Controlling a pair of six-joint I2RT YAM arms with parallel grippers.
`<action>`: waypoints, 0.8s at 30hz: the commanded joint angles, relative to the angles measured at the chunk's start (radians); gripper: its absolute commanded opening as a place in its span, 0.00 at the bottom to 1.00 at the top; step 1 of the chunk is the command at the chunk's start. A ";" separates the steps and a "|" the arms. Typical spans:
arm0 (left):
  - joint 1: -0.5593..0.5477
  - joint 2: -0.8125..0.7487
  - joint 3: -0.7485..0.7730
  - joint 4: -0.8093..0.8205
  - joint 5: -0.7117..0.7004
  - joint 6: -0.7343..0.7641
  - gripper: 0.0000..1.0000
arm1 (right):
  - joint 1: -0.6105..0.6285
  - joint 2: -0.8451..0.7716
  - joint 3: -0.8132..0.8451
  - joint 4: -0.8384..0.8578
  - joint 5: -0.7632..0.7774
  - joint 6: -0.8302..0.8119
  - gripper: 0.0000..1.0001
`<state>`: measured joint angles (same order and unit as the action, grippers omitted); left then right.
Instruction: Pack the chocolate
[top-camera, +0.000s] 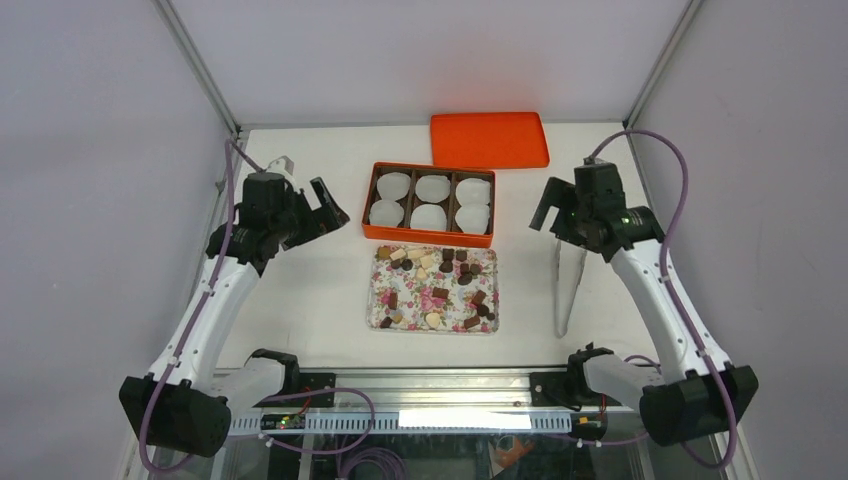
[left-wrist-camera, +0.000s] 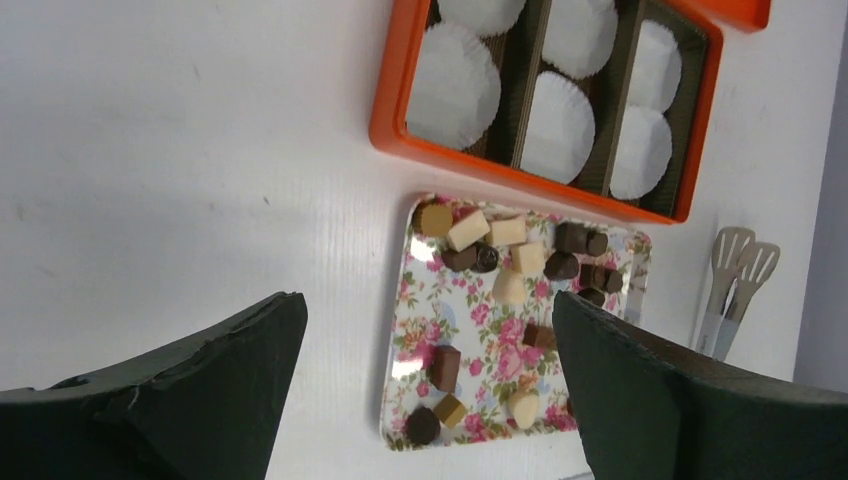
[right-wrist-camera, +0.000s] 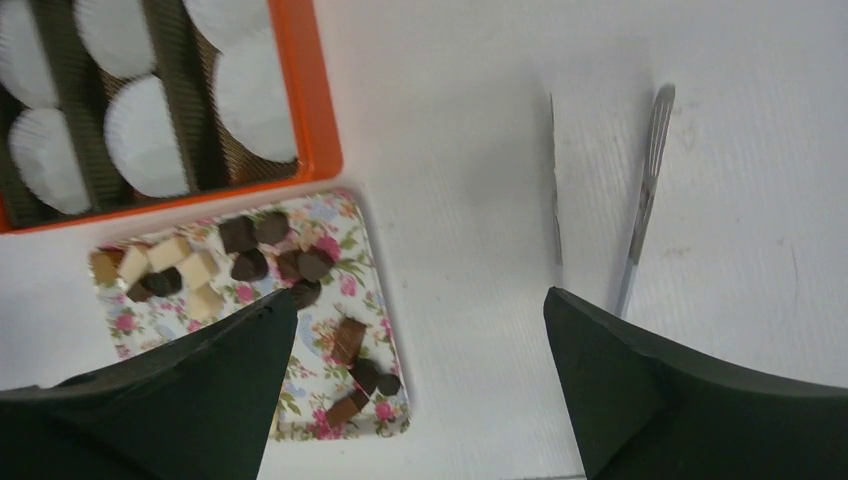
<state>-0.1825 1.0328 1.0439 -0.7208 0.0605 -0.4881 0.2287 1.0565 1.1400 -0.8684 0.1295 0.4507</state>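
The chocolate (top-camera: 440, 293), several small dark, tan and cream pieces, lies loose on a flowered tray (top-camera: 385, 275) at the table's middle. Behind it, an open orange box (top-camera: 428, 238) holds several white paper cups (top-camera: 432, 188), with no chocolate showing in them. My left gripper (top-camera: 305, 190) hangs open and empty left of the box. My right gripper (top-camera: 562, 195) hangs open and empty right of it. The left wrist view shows the chocolate (left-wrist-camera: 445, 365), tray (left-wrist-camera: 420, 300) and box (left-wrist-camera: 385, 110) between my wide-open fingers. The right wrist view shows the chocolate (right-wrist-camera: 348, 340) and tray (right-wrist-camera: 300, 405).
Metal tongs (top-camera: 570, 290) lie on the table right of the tray, below my right gripper; they also show in the wrist views (left-wrist-camera: 735, 275) (right-wrist-camera: 645, 190). The orange lid (top-camera: 490, 140) lies behind the box at the back. Grey walls enclose the table.
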 joint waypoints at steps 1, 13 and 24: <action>-0.008 0.013 -0.079 0.053 0.137 -0.087 0.99 | -0.002 0.081 -0.056 -0.148 -0.019 0.064 0.99; -0.008 0.009 -0.134 0.026 0.115 -0.104 0.99 | -0.140 0.245 -0.248 0.016 -0.060 0.052 0.79; -0.008 0.028 -0.136 0.013 0.074 -0.105 0.99 | -0.170 0.405 -0.287 0.093 -0.089 0.004 0.50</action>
<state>-0.1841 1.0645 0.9077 -0.7296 0.1555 -0.5831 0.0624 1.4559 0.8711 -0.8314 0.0650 0.4717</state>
